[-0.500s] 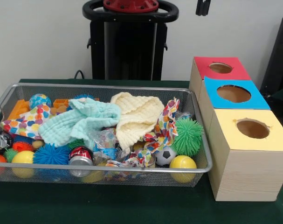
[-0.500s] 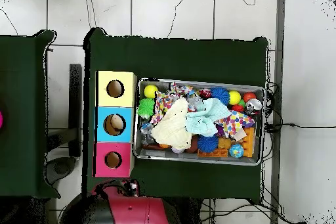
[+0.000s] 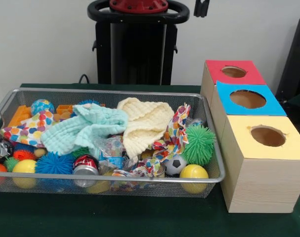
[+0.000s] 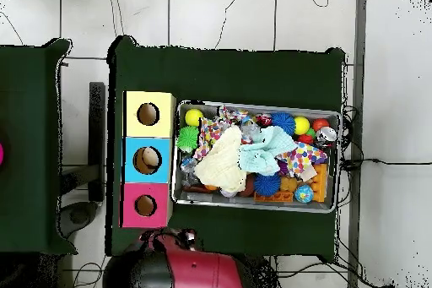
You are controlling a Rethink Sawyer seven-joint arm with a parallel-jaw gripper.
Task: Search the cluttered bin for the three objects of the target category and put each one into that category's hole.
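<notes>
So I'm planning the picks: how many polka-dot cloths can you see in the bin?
2 visible: one polka-dot cloth at the bin's left end, another draped between the cream cloth and green spiky ball. A third may be buried.

Even, soft indoor light, no glare, faint shadows under the bin (image 3: 209, 177); front view slightly soft.

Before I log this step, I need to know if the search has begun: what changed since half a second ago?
Only the arm moved. The gripper tips at the front view's top edge slid slightly left, and overhead the red arm swung sideways near the base. Nothing was grasped or released. The bin, its polka-dot cloths and the yellow-topped box stayed put.
</notes>
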